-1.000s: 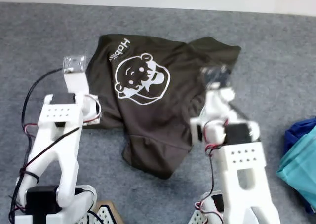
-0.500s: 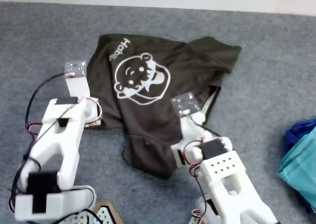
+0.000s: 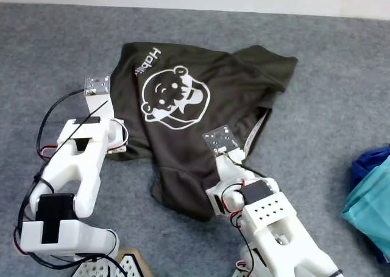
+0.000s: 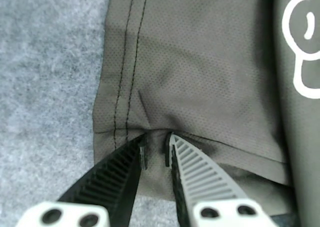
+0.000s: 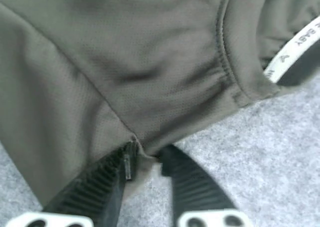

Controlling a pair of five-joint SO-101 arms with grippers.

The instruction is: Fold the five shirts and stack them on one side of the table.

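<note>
Near edge, from above: two arm bases, both cut off by the frame. A tan object (image 3: 133, 257) beside the left base is cropped and cannot be identified.

The left arm covers part of the left edge of the shirt (image 3: 183, 161). The right arm covers part of its near right side.

Left gripper (image 4: 156, 148): jaws drawn nearly together, pinching a raised crease of the shirt just inside its double-stitched hem.

Right gripper (image 5: 146, 161): jaws closed on a folded corner of the same shirt, near the neck opening with its white tape (image 5: 292, 47). How much cloth sits between them is hard to make out.

Count:
- One dark brown shirt, rumpled and partly doubled over, lying on the grey surface (image 3: 55, 51) ahead of the arms.
- One white cartoon print (image 3: 175, 97) on it, facing up.
- One blue cloth (image 3: 367, 161) and one teal cloth (image 3: 373, 207), well apart from the shirt to the right. They touch each other and both are cut off by the frame. Whether they are shirts cannot be told.
</note>
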